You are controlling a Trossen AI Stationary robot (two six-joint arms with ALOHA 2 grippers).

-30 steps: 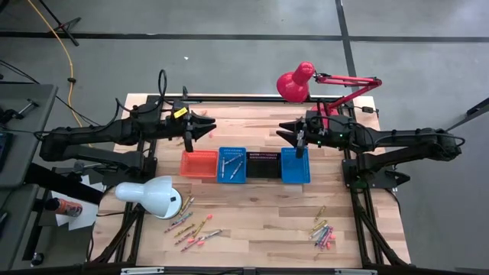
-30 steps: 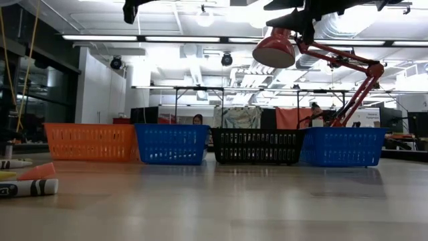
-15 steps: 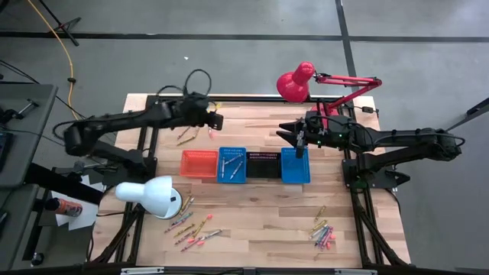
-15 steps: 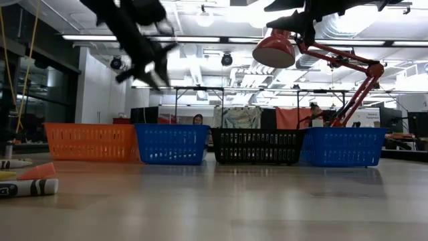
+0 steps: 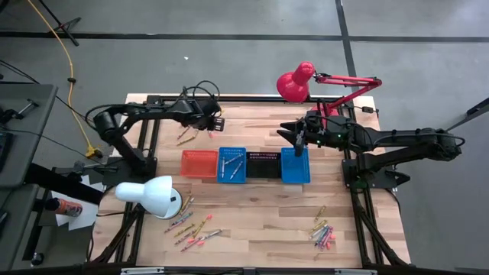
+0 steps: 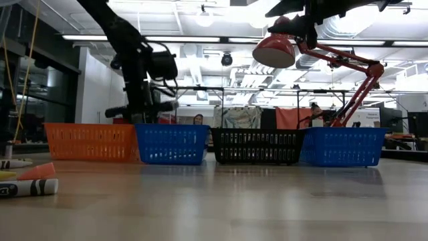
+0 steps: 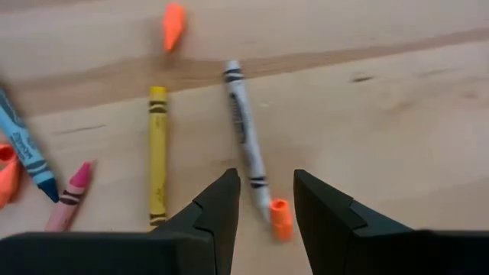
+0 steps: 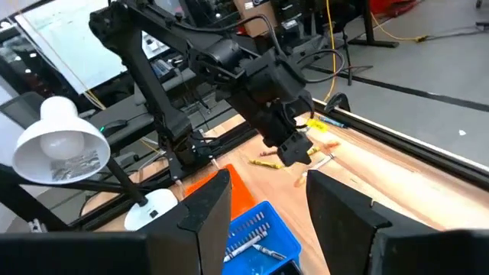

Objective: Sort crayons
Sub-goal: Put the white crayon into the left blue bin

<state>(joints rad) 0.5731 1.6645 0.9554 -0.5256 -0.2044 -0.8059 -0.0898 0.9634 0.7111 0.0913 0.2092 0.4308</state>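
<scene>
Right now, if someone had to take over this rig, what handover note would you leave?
Left gripper: open, empty, pointing down over a white crayon and a yellow crayon behind the baskets.
Right gripper: open, empty, waiting above the right blue basket.
Done: a few crayons lie in the left blue basket.
Left: loose crayon piles at front left and front right, plus the group at the back.

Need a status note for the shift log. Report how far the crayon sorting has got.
Done: a few crayons lie in the blue basket next to the orange one.

In hand: nothing is gripped. The left tool is open, low over a white crayon behind the baskets. The right tool waits open above the far blue basket.

Left: loose crayon piles at the table's front left and front right.
</scene>
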